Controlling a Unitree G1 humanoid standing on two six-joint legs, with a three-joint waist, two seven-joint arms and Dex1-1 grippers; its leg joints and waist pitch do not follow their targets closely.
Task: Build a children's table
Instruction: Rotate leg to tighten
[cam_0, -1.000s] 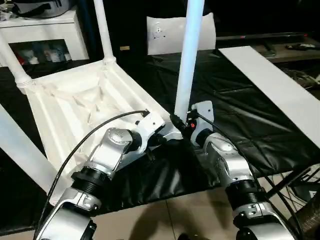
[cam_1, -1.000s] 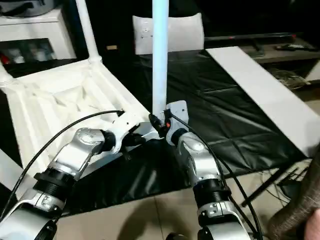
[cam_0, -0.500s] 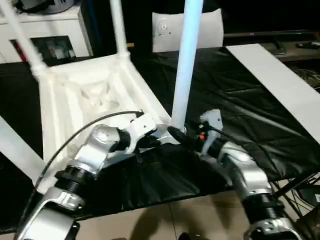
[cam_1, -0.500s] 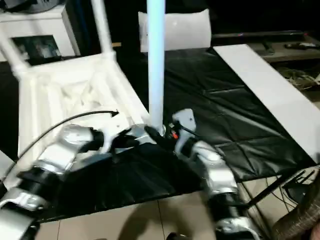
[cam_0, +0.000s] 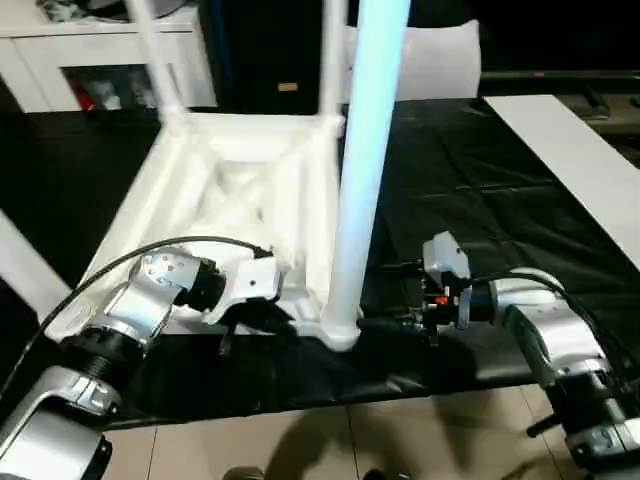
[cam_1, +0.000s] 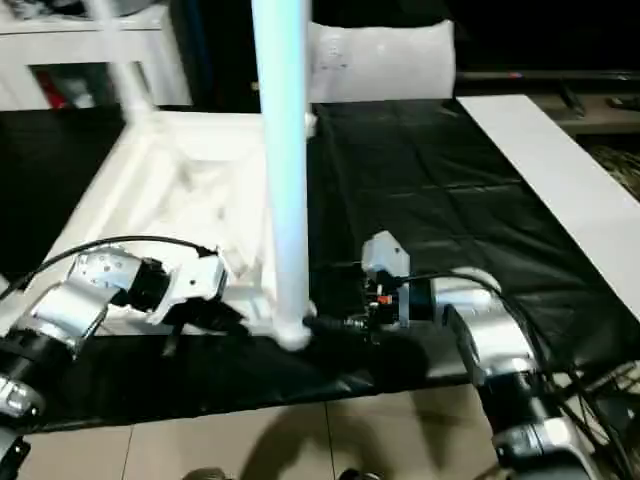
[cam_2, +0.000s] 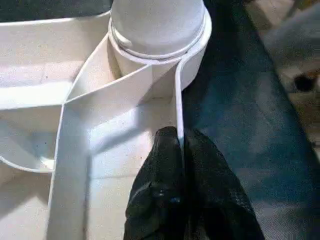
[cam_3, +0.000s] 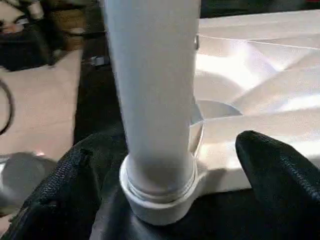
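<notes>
The children's table lies upside down on the black-covered work table, with its white legs pointing up. The nearest leg stands in the near right corner socket. My left gripper is shut on the thin rim wall of the table top, just beside that socket. My right gripper reaches in from the right at socket height. Its black fingers stand wide open on either side of the leg's base, with nothing gripped.
Other legs rise at the far corners, and one crosses the left edge. A white cabinet stands at the back left, and a long white board lies at the right. The work table's front edge runs just below my grippers, with floor beyond.
My right gripper has opened wide off the leg's base and the right arm has swung out to the right. The left gripper stays shut on the rim. The camera view has shifted.
</notes>
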